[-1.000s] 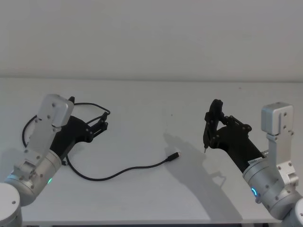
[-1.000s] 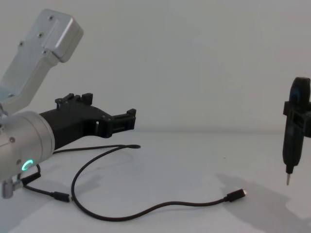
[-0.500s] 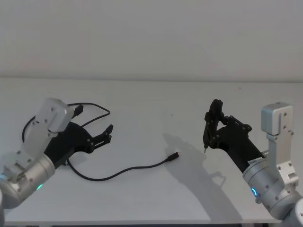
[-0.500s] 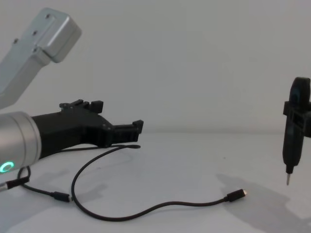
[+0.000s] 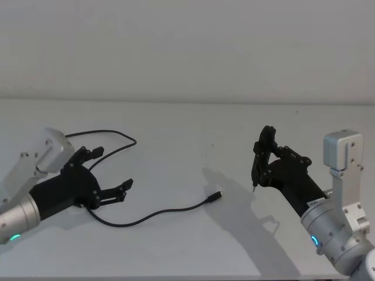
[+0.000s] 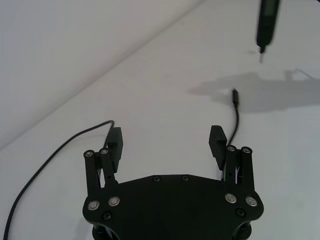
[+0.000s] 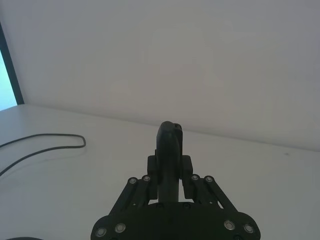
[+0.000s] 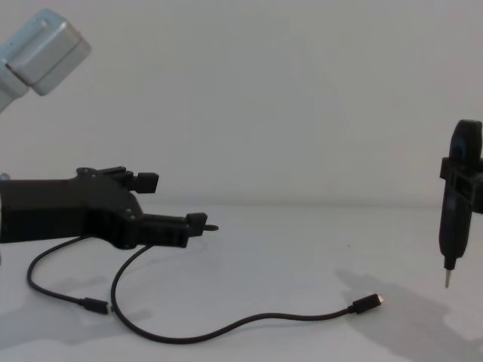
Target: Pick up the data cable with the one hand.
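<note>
Well, my left gripper (image 5: pixel 112 167) gapes wide by the limp, light data cable (image 5: pixel 170 209); I'd probably pinch mid-run. The right gripper (image 5: pixel 262 168) sits parked, clamping its tool (image 8: pixel 453 219).

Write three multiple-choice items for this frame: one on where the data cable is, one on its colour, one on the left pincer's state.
1. Where is the data cable?
A. lying on the table by the left pincer
B. lifted off the table
C. hanging over the front edge
2. Cable colour?
A. white
B. black
C. red
3. The left pincer is:
A. shut on the cable
B. open, empty
C. shut, empty
Key: 1 A, its loops rest on the tabletop; 2 B, dark cord on white; 3 B, its fingers are spread wide apart. The right pincer, at the right, holds a pen-like tool.
</note>
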`<state>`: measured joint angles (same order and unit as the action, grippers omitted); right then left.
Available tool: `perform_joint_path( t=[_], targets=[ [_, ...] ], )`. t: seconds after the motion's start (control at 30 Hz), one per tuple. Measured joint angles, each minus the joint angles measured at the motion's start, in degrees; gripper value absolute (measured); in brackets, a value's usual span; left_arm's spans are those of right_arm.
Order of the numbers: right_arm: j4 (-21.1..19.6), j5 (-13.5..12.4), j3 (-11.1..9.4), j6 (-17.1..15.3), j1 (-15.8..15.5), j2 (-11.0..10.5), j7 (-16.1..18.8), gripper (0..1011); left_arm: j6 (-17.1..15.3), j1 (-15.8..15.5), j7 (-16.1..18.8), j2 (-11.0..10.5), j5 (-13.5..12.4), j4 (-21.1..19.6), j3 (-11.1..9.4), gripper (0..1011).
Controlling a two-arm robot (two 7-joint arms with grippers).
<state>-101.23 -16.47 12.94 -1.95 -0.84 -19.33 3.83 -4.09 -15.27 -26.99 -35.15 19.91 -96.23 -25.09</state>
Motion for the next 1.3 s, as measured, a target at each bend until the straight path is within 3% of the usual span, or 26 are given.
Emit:
perform_joint_path(
  t=[0.27,0.53,0.9,1.3],
  targets=[
    [0.0,0.0,0.0,0.0,0.0,0.0,0.0,274,0.0,-3.6,-8.1,-2.1,1.5,2.9,-1.4,1004],
    [0.0,0.0,0.0,0.0,0.0,0.0,0.0,275,-0.5,-7.5,-13.8,-1.9,1.8,6.3,-3.8,1004],
    [0.0,0.0,0.0,0.0,0.0,0.0,0.0,274,-0.8,-10.7,-17.0,-0.8,1.0,9.7,-6.8,1004],
    [0.0,0.0,0.0,0.0,0.0,0.0,0.0,275,-0.7,-13.1,-17.3,1.4,-1.0,13.1,-9.8,1004]
  ],
)
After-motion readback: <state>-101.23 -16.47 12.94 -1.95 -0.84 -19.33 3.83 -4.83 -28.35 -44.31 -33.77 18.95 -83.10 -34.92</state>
